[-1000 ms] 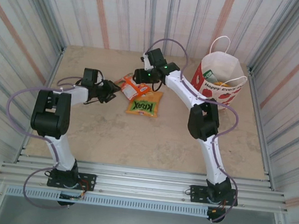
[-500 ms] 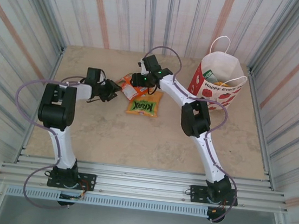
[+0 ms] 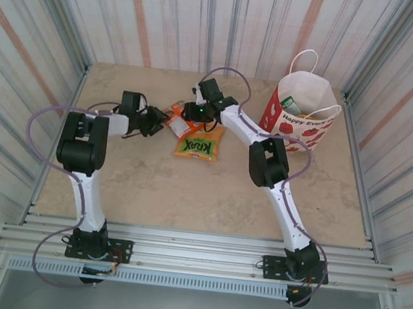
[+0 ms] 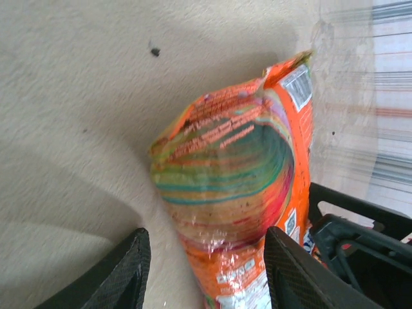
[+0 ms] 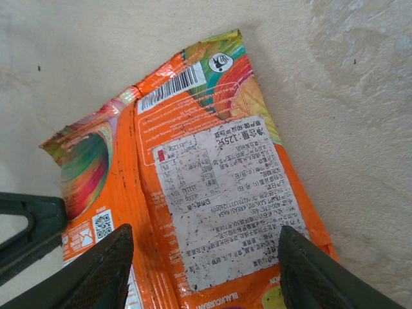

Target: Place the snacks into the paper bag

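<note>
Though creased, glossy orange rainbow-swirled packet [image 5: 212, 187]

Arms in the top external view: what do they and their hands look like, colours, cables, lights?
Left arm and right arm: white links, black joint housings, black bases. A pale purple cable loops off each. A green light glows by the right wrist. Left hand and right hand have black, cross-hatched fingers.

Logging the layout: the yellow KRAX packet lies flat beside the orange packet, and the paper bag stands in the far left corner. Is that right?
Not quite: the paper bag stands in the far right corner, as the top external view shows. The yellow KRAX packet does lie flat beside the orange packet.
</note>
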